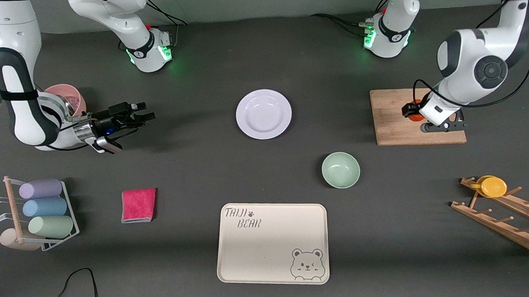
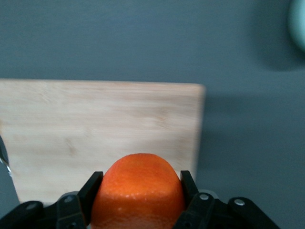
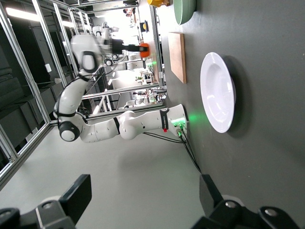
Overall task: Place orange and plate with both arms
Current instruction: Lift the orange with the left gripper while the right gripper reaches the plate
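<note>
1. The orange is gripped between the fingers of the left end effector — held over the wooden cutting board at the left arm's end of the surface.
2. The plate is seen lying flat near the middle of the surface, farther from the front camera than the green bowl and the cream tray.
3. The right end effector is held with its fingers spread wide and empty — turned sideways, pointing toward the plate and well apart from it.
</note>
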Robot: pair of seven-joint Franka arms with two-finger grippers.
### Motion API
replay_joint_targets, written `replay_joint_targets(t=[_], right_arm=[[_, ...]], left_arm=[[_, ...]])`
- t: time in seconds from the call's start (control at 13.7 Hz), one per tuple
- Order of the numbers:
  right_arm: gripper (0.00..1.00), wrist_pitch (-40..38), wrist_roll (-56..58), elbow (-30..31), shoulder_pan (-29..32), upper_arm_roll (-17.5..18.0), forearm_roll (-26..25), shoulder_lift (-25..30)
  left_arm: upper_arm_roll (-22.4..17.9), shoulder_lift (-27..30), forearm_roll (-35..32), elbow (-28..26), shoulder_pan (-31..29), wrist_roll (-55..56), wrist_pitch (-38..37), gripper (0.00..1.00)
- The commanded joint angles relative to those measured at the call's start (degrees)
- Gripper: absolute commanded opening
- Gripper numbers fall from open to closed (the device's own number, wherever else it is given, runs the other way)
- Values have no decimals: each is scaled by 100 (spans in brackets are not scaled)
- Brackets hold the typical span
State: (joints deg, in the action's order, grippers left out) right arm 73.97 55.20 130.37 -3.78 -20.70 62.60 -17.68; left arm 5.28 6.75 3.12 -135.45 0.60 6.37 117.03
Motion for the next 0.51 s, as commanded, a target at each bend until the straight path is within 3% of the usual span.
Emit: replay_joint_targets(t=[0.0,0.44], right_arm=[[100,38,139,-64,-96,-31,112,-25],[100,82,192,-55,-96,-31,138,-51]], left_arm=[[-44,46,329,728,877,1134,-820,0],[-27,-68,813,1309,2320,3183,-814,0]])
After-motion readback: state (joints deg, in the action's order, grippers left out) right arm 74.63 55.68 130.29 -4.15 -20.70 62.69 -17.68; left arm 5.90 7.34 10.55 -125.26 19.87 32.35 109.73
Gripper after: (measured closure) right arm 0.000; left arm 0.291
